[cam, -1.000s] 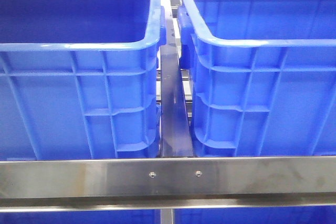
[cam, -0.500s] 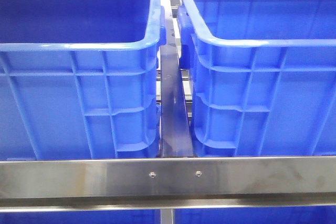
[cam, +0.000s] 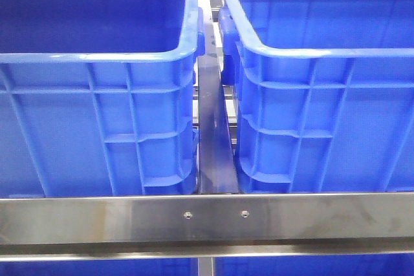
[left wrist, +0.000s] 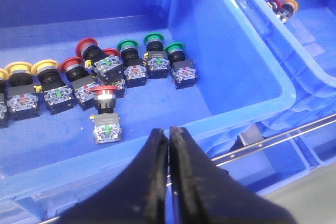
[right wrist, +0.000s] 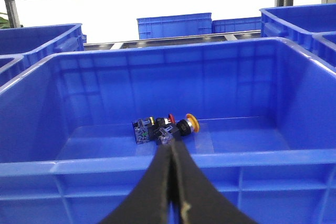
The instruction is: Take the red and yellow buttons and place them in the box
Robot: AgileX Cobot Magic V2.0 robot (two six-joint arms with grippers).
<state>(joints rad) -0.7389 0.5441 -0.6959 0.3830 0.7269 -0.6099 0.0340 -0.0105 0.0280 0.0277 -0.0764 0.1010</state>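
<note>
In the left wrist view, several push buttons lie on the floor of the left blue bin (left wrist: pixel 236 114): yellow ones (left wrist: pixel 44 67), red ones (left wrist: pixel 103 92) and green ones (left wrist: pixel 154 39). My left gripper (left wrist: pixel 168 132) is shut and empty, above the bin's near rim. In the right wrist view, the right blue bin (right wrist: pixel 157 165) holds a red button (right wrist: pixel 170 118) and a yellow button (right wrist: pixel 192 122) near its back wall. My right gripper (right wrist: pixel 171 148) is shut and empty, over that bin's near rim. The same pair of buttons (left wrist: pixel 283 7) shows in the left wrist view. The front view shows neither gripper.
The front view shows the left bin (cam: pixel 97 56) and the right bin (cam: pixel 323 50) side by side, a dark metal rail (cam: pixel 213 134) between them and a steel bar (cam: pixel 207 219) across the front. More blue bins (right wrist: pixel 173 24) stand behind.
</note>
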